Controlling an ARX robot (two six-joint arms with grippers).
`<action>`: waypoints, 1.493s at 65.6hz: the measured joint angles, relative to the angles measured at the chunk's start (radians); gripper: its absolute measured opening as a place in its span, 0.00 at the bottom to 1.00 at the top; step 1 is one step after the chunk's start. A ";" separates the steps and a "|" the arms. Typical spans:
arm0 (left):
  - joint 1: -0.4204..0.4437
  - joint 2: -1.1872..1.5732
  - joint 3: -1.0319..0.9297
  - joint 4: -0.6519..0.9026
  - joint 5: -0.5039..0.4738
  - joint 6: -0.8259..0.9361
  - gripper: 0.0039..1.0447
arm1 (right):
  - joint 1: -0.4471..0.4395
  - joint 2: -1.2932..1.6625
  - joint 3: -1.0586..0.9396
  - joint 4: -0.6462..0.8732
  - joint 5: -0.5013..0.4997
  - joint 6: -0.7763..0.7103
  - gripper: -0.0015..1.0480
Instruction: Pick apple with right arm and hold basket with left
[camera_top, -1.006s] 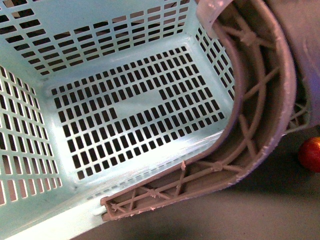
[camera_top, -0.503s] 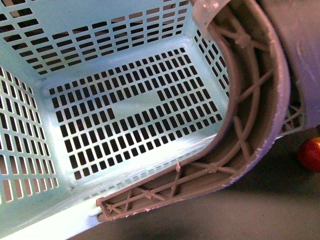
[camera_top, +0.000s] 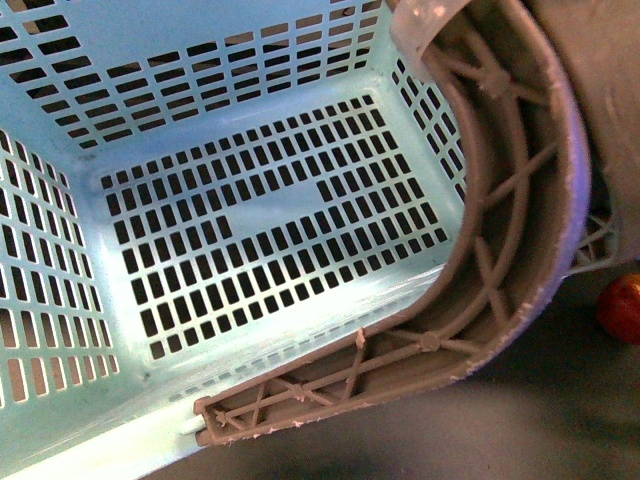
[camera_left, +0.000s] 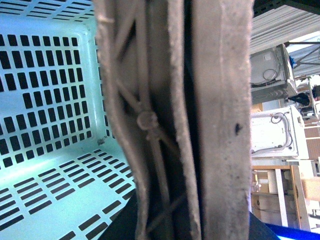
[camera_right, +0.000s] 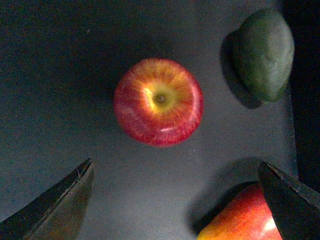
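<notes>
Left gripper: hidden by the handle (camera_left: 150, 125); grip cannot be told.
Right gripper (camera_right: 176, 165): fingers wide apart, empty.
Basket (camera_top: 60, 300): fills the front view.
Apple (camera_right: 158, 101): stem-up on the dark tabletop (camera_right: 60, 75), beyond the fingertips, untouched, right of the basket.

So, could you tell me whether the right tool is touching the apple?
Apart. The right wrist view shows bare surface between the apple and the open right tool.

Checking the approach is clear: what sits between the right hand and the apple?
Nothing: in the right wrist view, only bare dark surface separates the open right hand from the apple. A red-yellow fruit lies beside one finger, off that line.
</notes>
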 joint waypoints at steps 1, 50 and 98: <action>0.000 0.000 0.000 0.000 0.000 0.000 0.15 | 0.003 0.023 0.015 0.000 0.010 0.000 0.92; 0.000 0.000 0.000 0.000 0.000 0.000 0.15 | 0.068 0.309 0.355 -0.104 0.111 0.016 0.92; 0.000 0.000 0.000 0.000 0.000 0.000 0.15 | 0.046 0.387 0.367 -0.106 0.065 0.081 0.77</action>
